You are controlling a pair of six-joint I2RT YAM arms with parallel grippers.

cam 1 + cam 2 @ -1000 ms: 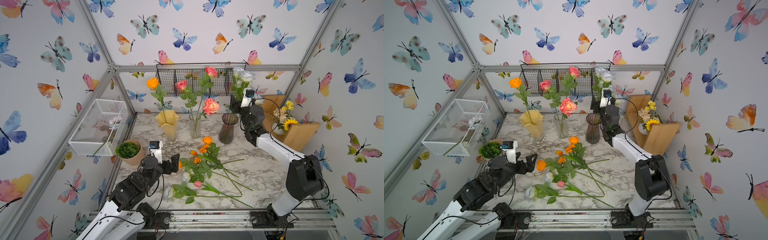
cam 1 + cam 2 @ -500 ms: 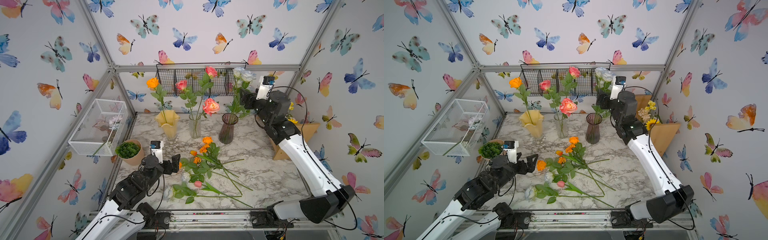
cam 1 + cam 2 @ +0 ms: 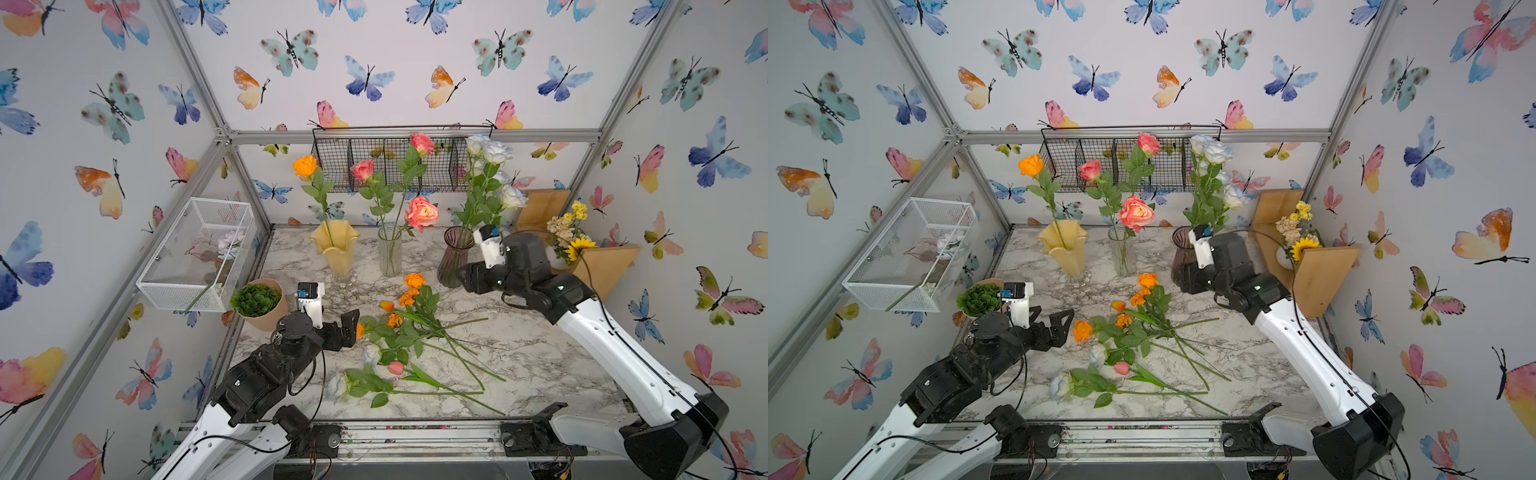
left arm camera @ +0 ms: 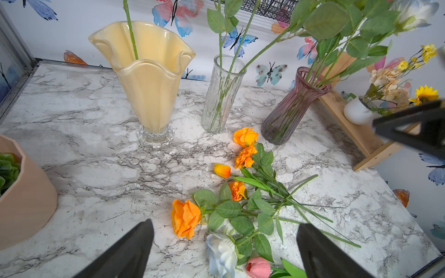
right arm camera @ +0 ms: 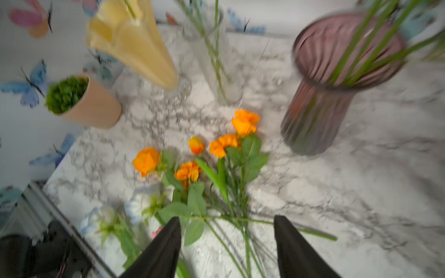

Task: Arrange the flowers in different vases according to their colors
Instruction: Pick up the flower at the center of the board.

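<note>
My right wrist camera is blurred, but I make out the right gripper (image 5: 227, 240) with its two black fingers (image 5: 166, 250) spread apart over green stems lying on the grey-veined white marble tabletop (image 5: 361, 192). Ahead lies a loose heap of orange-bloomed, green-leaved flowers (image 5: 216, 154), with pale white-blue roses (image 5: 137, 204) beside it. Beyond stand a yellow ruffled glass vase (image 5: 134, 48), a faint clear glass vase (image 5: 224, 72), a smoky purple ribbed vase (image 5: 313, 108) holding green stems, and a tan pot of green succulent (image 5: 91, 106).

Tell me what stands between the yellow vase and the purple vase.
The clear vase, holding pink roses, stands between the yellow vase and the purple vase. Both top views show it, and the left wrist view too.
</note>
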